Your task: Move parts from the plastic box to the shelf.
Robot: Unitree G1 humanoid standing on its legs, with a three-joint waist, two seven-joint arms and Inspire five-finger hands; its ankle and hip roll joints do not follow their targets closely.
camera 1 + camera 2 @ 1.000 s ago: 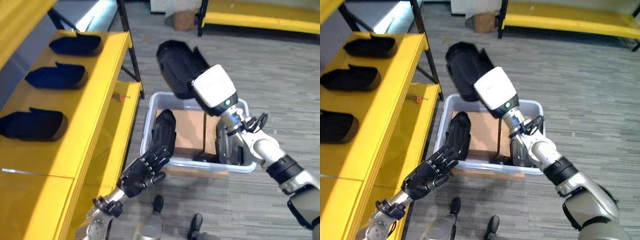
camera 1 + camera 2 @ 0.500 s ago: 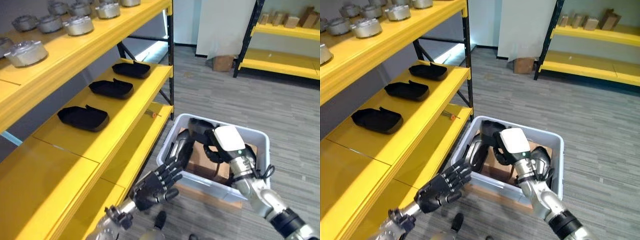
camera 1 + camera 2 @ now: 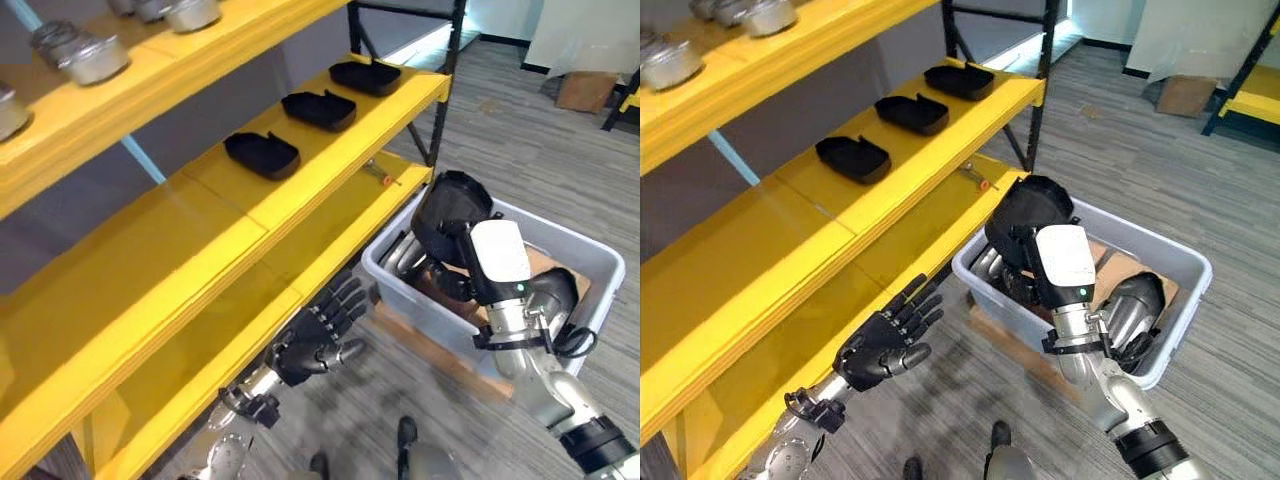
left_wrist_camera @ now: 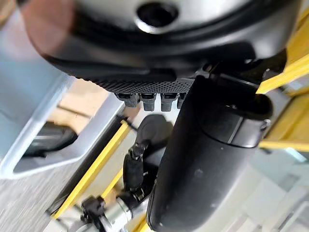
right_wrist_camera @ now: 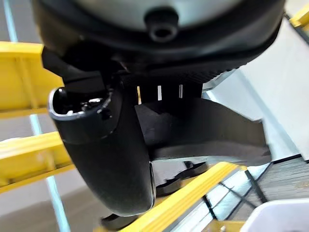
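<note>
right robot hand (image 3: pixel 1040 232) closed round black part (image 3: pixel 447 205), held above plastic box (image 3: pixel 590 262) for transfer to shelf (image 3: pixel 330 140) | left robot hand (image 3: pixel 310 340) open, empty, beside box

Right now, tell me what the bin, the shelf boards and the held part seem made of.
Bin: pale, slightly see-through plastic.
Shelf boards: yellow-painted, smooth and faintly glossy, likely metal.
Held part in the right hand: matte black, probably moulded plastic.

Black moulded parts, grey plastic box, yellow shelf.
One black part (image 3: pixel 1032 222) is lifted above the plastic box (image 3: pixel 1180 262); three shelved parts (image 3: pixel 853 157) lie in a row on the shelf (image 3: pixel 940 150).
</note>
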